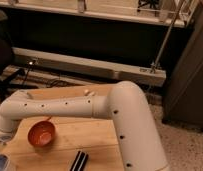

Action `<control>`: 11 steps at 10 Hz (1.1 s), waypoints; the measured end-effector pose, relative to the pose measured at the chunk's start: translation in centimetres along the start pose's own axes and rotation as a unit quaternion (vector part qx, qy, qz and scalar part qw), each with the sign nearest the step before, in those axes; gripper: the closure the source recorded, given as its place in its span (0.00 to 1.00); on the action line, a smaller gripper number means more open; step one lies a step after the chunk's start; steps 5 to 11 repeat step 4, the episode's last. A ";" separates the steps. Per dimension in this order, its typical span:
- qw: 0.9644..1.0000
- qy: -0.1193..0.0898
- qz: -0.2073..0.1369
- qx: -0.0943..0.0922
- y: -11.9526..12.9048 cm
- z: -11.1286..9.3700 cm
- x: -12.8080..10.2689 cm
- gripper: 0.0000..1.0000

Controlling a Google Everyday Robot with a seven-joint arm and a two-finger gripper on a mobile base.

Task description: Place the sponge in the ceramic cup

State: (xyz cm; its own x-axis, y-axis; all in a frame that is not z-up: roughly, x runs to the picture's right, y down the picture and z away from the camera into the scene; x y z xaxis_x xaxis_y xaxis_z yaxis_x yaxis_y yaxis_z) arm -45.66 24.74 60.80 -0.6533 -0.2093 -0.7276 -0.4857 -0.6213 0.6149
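Across the wooden bench (pixel 95 145) your white arm (pixel 70 107) lies like a long bar, running from its big elbow on the right to the left edge, and it hides much of the bench's far half from you. Just in front of it, near the left end, sits the orange scoop (pixel 41 134), bowl up, its short handle pointing toward the arm; you cannot tell whether handle and arm touch. At the bottom edge the black striped block (pixel 79 161) lies well apart from the scoop and is cut off by the frame. Behind the arm a small pale object (pixel 87 92) rests near the bench's far edge. Past the bench you have a long pale rail (pixel 90 62) at the foot of a dark wall, a slanted metal post (pixel 165 40) and a dark cabinet (pixel 190 65) on the right. The tool (pixel 0 139) hangs below the arm's left end, at the left edge beside the scoop, mostly cut off; you cannot tell whether it is apart, together or clamped on anything. A pale blue patch in the bottom-left corner, just under the tool, looks like the sponge (pixel 0 162), but only a sliver shows and contact with the tool cannot be judged. A whitish rounded shape peeking over the arm near the bench's far left is the arm's own joint.
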 end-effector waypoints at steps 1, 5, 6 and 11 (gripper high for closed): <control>1.000 -0.001 -0.002 -0.001 0.0 0.3 -0.1 1.00; 1.000 -0.007 -0.013 -0.003 -0.1 1.0 -0.3 0.95; 1.000 -0.007 -0.013 -0.003 -0.1 1.0 -0.3 0.95; 1.000 -0.007 -0.013 -0.003 -0.1 1.0 -0.3 0.95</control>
